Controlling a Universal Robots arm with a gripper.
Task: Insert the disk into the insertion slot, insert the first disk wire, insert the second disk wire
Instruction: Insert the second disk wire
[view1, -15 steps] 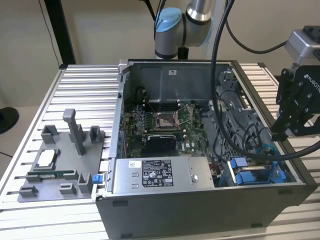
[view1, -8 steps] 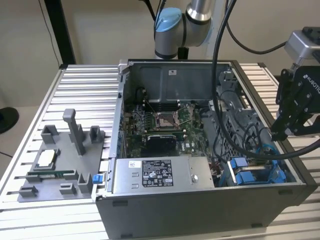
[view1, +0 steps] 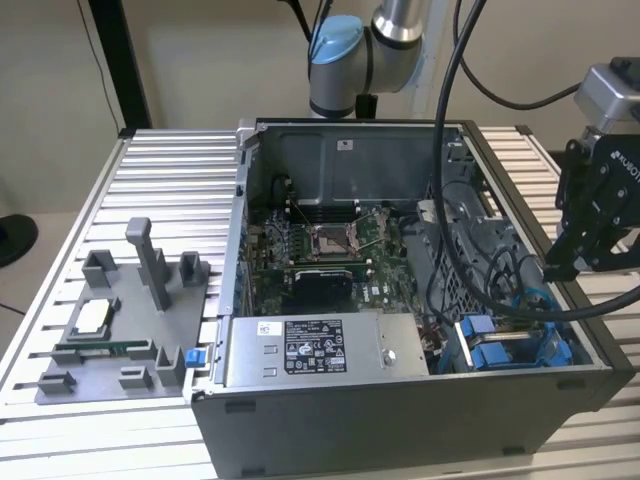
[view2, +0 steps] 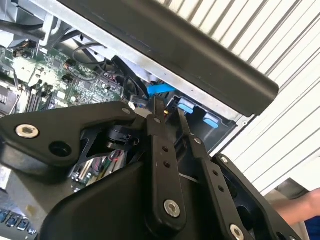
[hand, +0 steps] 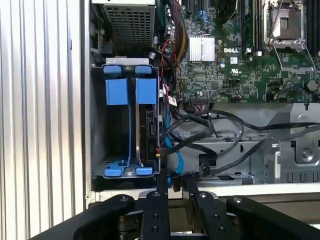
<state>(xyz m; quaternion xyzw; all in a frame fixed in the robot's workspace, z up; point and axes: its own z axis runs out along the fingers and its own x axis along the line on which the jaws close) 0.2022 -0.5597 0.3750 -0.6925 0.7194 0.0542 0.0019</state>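
In the first wrist view the disk stands edge-on in its blue carrier inside the insertion slot, beside a second blue carrier. A blue disk wire runs from beside the disk to a black plug between my fingers. My gripper is shut on that plug, just over the case wall. In the exterior view the gripper hangs above the case's right wall, over the blue carriers. The second wrist view shows the gripper with the blue wire at its tips.
The open case holds the motherboard, a silver power-supply box and loose black cables. A thick black cable hangs over the case. A grey fixture tray lies on the slatted table. A person's hand is nearby.
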